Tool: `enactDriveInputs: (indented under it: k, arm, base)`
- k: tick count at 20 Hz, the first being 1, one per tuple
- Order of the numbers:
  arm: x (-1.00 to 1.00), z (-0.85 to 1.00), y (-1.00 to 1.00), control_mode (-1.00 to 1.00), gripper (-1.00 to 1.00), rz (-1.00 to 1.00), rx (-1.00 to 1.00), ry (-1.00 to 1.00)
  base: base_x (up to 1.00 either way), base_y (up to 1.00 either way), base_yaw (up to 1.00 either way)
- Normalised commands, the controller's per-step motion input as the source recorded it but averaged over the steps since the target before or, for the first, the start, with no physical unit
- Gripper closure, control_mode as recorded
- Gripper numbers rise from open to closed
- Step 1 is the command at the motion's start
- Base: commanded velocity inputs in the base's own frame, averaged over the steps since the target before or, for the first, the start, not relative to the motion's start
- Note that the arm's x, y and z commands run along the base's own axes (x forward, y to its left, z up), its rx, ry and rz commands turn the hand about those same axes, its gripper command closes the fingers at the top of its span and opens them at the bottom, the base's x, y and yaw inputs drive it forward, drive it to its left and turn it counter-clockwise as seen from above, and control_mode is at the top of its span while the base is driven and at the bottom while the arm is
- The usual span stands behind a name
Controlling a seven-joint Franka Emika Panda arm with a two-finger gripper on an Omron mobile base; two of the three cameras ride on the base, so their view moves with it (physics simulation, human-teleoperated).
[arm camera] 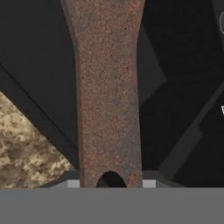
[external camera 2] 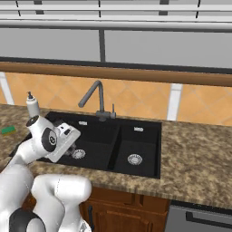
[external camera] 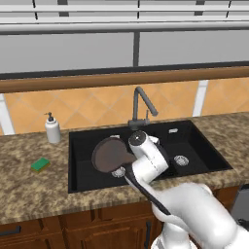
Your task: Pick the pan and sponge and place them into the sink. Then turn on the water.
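— Where is the pan?
— Over the large basin of the sink, its handle running back into the end effector, which is clamped on it.
— And the sponge?
— On the surface, just left of the sink. A soap dispenser stands by the back edge, and the faucet rises behind the basins.

Both base views face the sink, hand view close above pan handle
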Motion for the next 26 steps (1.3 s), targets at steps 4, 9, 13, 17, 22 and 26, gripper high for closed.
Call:
enactDriveInputs:
  k: [4,9,13,17,22,26]
  arm:
    - [0.80,-0.16,0.01,-1.00,1.00,0.07,-0.03,0.07]
    - [0.80,-0.38,0.06,-1.00,1.00,0.02,0.00,0.07]
    - [0.53,-0.44,0.22,-1.00,1.00,0.00,0.00,0.01]
    - [0.36,-0.31,0.13,-1.00,1.00,0.00,0.00,0.00]
    - [0.28,-0.51,0.17,-1.00,1.00,0.00,-0.02,0.01]
    - [0.18,-0.47,0.04,-1.00,1.00,0.02,-0.04,0.00]
  base:
    - [0.00,0.00,0.00]
    - [0.00,0.00,0.00]
    - [0.00,0.00,0.00]
    - [0.00,0.00,0.00]
    - [0.00,0.00,0.00]
    - [0.00,0.00,0.00]
